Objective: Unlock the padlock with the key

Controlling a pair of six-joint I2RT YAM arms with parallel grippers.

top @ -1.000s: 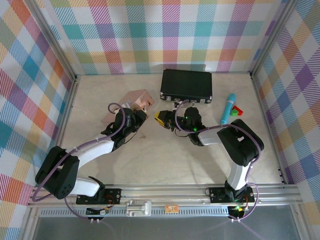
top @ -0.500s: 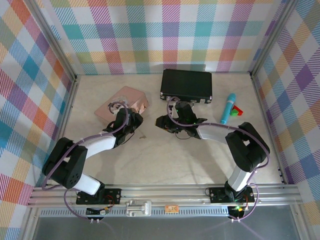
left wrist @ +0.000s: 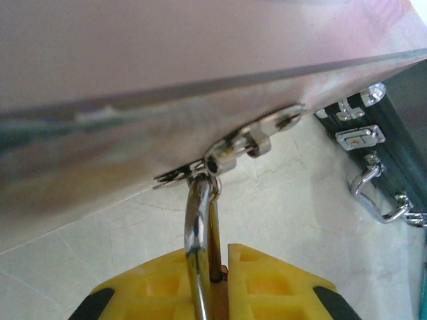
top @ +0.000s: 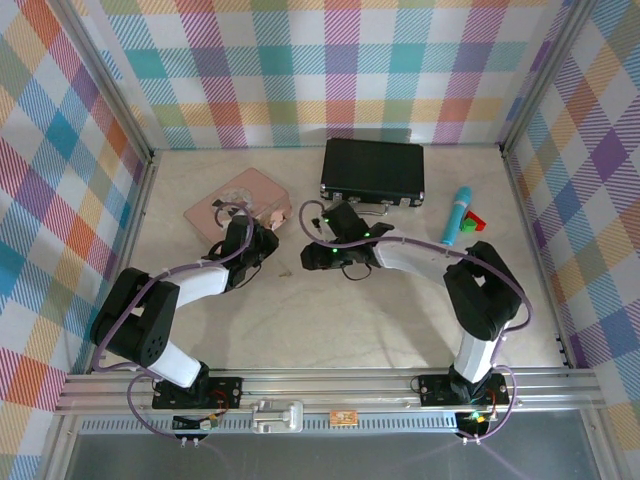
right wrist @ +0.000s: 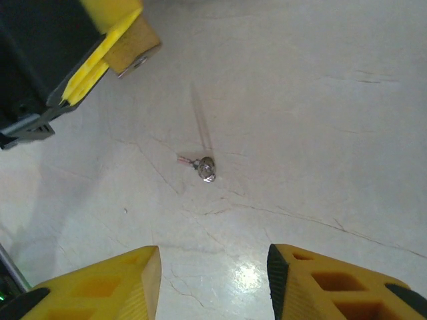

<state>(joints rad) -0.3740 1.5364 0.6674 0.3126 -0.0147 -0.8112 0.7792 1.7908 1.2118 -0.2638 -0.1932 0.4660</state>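
Key (right wrist: 205, 168), tiny, silvery, round-headed, flat on pale table (right wrist: 320, 100)

The tin (top: 250, 185) lies left of the case (top: 373, 168); the key (right wrist: 205, 169) lies on the table (top: 350, 320) before them.

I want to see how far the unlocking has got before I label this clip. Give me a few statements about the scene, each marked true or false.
1. The key lies on the table, held by nothing. True.
2. The right gripper is shut on the key. False: its jaws stand open above the key, empty.
3. The left gripper is shut on the padlock. True.
4. The padlock lies loose on the table. False: its shackle passes through the clasp of the pink tin.
5. The black case is open. False: its lid is shut.
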